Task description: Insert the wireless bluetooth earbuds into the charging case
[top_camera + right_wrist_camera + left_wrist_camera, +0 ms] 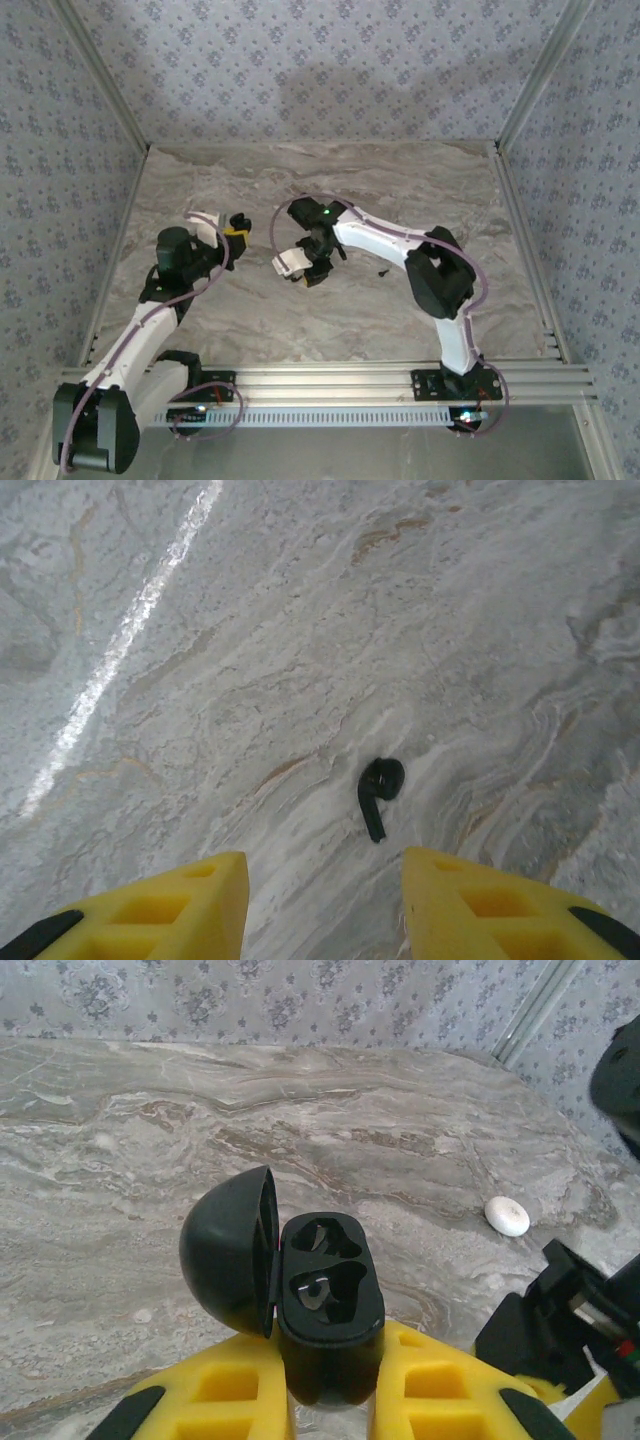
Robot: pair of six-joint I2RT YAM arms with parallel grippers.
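Observation:
My left gripper is shut on the base of a black charging case, which is held upright with its lid swung open to the left. Both of its slots face up, and I cannot tell what lies in them. From above, this gripper hovers left of centre. A black earbud lies on the marble just ahead of my right gripper, nearer its right finger. That gripper is open, points down at the table and touches nothing. In the top view it sits mid-table, close to the right of the case.
A white round disc rests on the marble to the right of the case, beyond the right gripper's dark body. A small dark speck lies right of the right gripper. Patterned walls and metal rails enclose the table.

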